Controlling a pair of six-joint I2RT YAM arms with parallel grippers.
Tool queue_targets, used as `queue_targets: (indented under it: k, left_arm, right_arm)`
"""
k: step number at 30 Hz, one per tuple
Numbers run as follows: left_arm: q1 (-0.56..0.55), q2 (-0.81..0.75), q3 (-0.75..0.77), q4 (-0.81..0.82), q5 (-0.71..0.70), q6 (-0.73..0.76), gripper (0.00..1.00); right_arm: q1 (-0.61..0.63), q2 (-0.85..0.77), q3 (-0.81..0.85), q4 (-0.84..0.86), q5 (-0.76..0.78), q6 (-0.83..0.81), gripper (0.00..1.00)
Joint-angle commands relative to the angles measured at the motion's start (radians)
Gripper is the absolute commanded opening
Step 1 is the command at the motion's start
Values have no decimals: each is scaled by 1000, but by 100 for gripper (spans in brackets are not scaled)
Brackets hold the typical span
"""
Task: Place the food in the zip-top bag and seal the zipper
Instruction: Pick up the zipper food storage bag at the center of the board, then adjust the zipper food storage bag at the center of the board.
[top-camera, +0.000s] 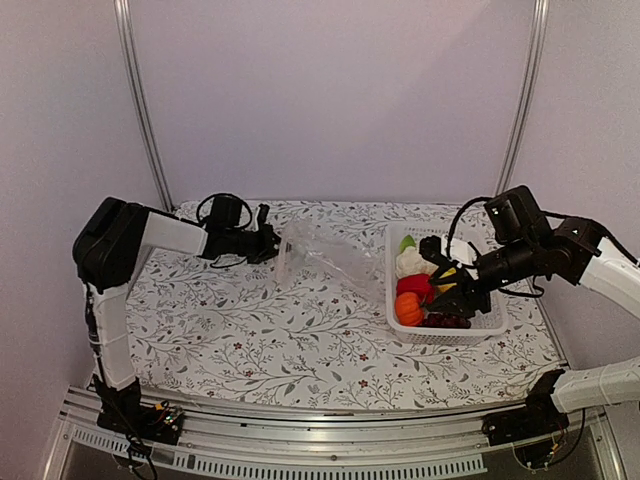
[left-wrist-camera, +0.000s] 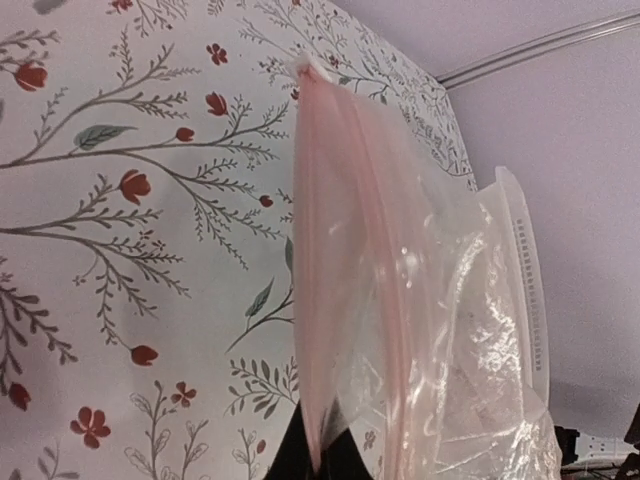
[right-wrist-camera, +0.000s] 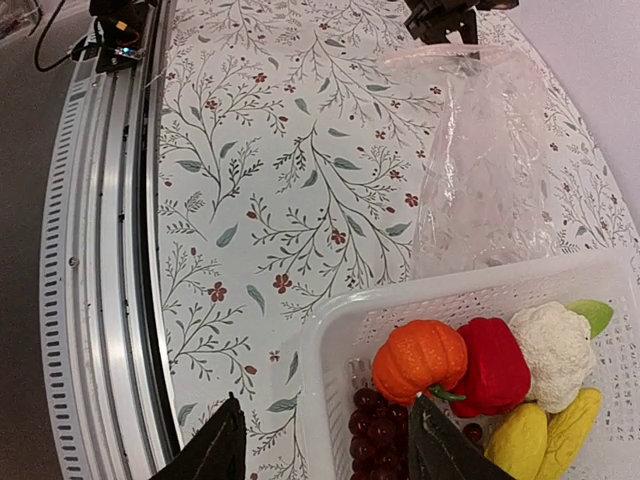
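The left gripper clamps the zipper of the zip-top bag, the right gripper gapes wide over the basket at 3 o'clock — a one-edge hold risks a collapsed mouth blocking insertion.

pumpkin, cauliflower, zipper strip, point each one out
pumpkin (right-wrist-camera: 420, 358), right wrist view, middle of its orange body
cauliflower (right-wrist-camera: 550, 345), right wrist view, centre of the white head
zipper (left-wrist-camera: 330, 250), left wrist view, midway along the pink strip

Light: soft, even, moderately bright | Shadows: barely cast | Glare: small glints are seen on zip-top bag, 4 o'clock, left wrist view | Focus: slightly softened throughout
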Motion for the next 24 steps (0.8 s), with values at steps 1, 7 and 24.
queue_targets:
  k: [1,7,24]
  left_arm:
    - [-15,-306,73,-467,-254,290,0]
    - [-179,-599,171,-823,-659,441,0]
    - [-697,-315,228,-751,-1330,183,0]
  right_arm:
    - [-6,10,62,141,169,76,54]
    - [-11,107,204,293,61,225,54]
    - [-37,314,178,585,-149,702,77]
